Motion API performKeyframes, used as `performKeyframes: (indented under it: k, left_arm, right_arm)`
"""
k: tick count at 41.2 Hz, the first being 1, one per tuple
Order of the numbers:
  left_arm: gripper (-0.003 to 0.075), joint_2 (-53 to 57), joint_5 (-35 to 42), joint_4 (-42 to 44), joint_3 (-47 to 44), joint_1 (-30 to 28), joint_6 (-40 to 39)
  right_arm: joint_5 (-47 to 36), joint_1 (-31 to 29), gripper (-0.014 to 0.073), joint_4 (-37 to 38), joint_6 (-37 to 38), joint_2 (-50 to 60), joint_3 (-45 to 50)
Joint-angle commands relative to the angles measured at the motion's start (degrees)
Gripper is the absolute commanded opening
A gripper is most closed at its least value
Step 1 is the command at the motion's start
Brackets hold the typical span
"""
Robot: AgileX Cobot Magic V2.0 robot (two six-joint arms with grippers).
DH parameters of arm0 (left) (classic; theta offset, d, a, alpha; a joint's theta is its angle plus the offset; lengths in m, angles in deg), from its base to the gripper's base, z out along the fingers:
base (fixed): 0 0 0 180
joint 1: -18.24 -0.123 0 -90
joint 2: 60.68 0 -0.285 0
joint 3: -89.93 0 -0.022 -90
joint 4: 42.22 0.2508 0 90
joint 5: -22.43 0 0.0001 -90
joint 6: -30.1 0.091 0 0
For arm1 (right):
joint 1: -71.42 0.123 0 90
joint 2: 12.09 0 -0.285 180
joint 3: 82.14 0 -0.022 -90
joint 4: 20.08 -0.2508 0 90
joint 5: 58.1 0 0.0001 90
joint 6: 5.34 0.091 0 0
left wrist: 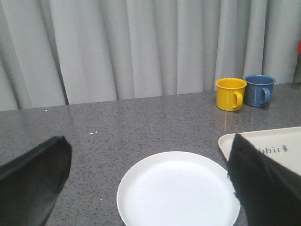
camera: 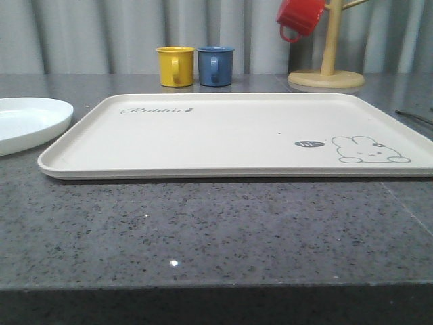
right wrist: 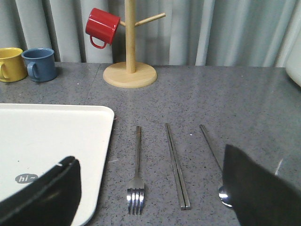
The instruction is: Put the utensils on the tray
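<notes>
Right wrist view: right hand (right wrist: 150,188) gapes wide over fork (right wrist: 136,174), chopsticks (right wrist: 177,165) and spoon (right wrist: 214,157) beside the tray (right wrist: 51,136). Left hand (left wrist: 146,188) hangs wide apart above the plate (left wrist: 176,188). Thin steel lying flat may slip the pinch.

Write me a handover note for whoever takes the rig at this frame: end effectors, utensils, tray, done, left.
Left end effector: open, empty, over the white plate.
Right end effector: open, empty, over the fork and chopsticks; the spoon lies beside them.
Tray: bare. The plate sits on the counter to its left, the steel pieces to its right.
Done: nothing placed.
Left: move the plate, fork, chopsticks and spoon onto the tray.
</notes>
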Motion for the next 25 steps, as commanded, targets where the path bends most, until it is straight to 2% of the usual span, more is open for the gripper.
performKeyframes:
  k: [1,8,19,25]
  left_arm:
    - [0.0671,-1.6,2.9,-2.4,1.9,0.1,-0.2]
    - [0.0671,-9.2,-1.6,-2.7,4.7,2.8,2.8]
    - [0.0668,-28.6,-16.0,-1.4,16.7,11.7,5.0]
    - [0.0596,-38.6,-24.5,1.8,22.8,15.3,5.1]
  right_arm:
    - [-4.4,-0.3,0.0646,0.0,-0.6,-0.8,-2.0]
    - [-4.4,-0.3,0.0646,0.0,-0.6,-0.8,-2.0]
    - [-4.4,-0.3,0.0646,0.0,-0.6,-0.8,-2.0]
    - [-4.4,-0.3,0.0646,0.0,-0.6,-0.8,-2.0]
